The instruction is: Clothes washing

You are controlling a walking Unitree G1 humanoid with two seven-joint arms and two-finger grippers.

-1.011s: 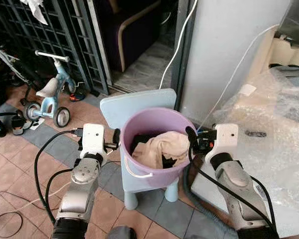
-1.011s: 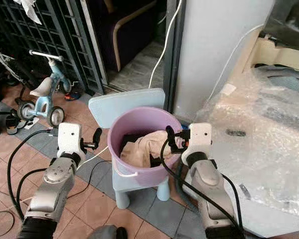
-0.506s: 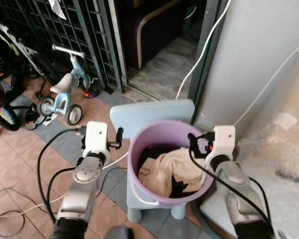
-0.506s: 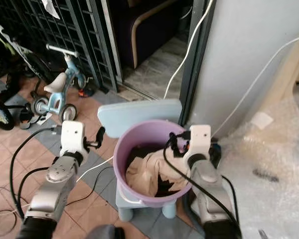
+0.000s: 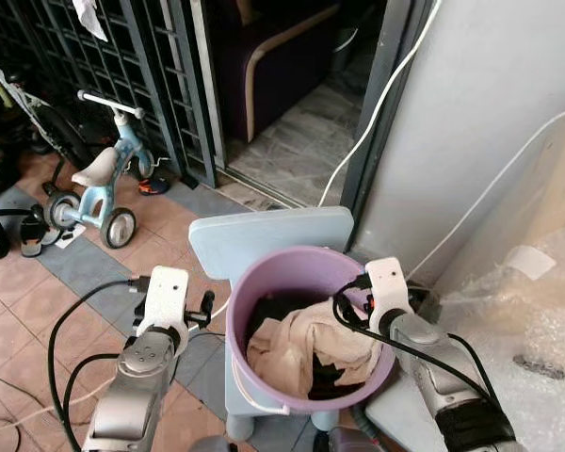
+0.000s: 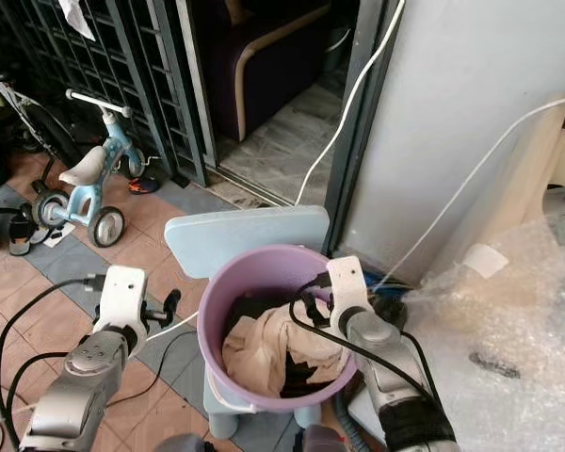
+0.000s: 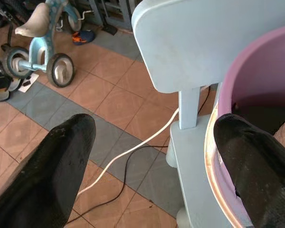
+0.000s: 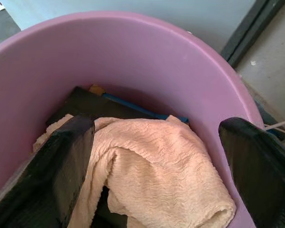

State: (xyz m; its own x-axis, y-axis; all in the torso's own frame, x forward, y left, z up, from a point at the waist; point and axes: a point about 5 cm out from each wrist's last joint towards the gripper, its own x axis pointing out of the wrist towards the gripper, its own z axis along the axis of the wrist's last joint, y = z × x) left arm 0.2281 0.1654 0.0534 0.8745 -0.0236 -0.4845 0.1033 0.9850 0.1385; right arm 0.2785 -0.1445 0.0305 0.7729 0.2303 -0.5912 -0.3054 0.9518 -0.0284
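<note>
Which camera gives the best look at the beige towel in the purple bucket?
The right wrist view: the beige towel lies close up between the open right end effector fingers. Both eye views show it smaller, heaped in the purple bucket. The left wrist view catches just an edge.

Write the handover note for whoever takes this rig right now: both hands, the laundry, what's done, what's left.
Left hand: open, holding nothing, beside the purple bucket on its outer left, over the floor.
Right hand: open, holding nothing, at the bucket's right rim, fingers poised above the laundry inside.
Laundry: a beige towel lies on top of dark clothes in the bucket, which stands on a light blue child's chair.
Done: hands brought to the bucket.
Left: nothing gripped yet; the clothes have yet to be lifted out and washed.
</note>
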